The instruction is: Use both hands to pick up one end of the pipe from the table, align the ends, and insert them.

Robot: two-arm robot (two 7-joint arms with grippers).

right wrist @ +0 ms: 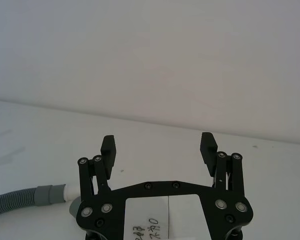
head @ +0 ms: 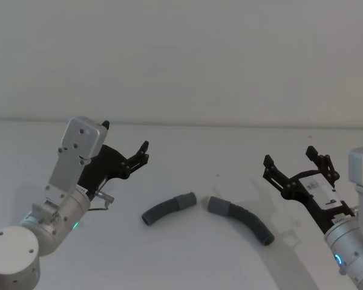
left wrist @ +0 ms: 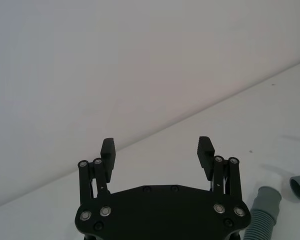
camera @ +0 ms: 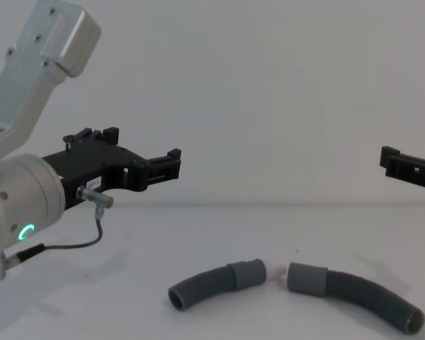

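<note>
Head view is showing the shorter hose piece [head: 167, 209] and longer hose piece [head: 247, 220] lying on the table [head: 187, 166], cuffs [head: 186, 199] facing, just apart, while the left gripper [head: 125, 135] and right gripper [head: 289, 156] are hovering either side, fingers spread.

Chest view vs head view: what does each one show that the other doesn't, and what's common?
Chest view adds: side-on, the shorter hose piece has a whitish tip on its cuff, and the left pincer hangs clear above the table.
Head view adds: the right pincer whole, fingers spread, with a white label on its back.
Shared: the shorter piece and the longer hose piece lie on the table, cuff ends facing across a small gap, neither gripped; the left pincer is open.
</note>
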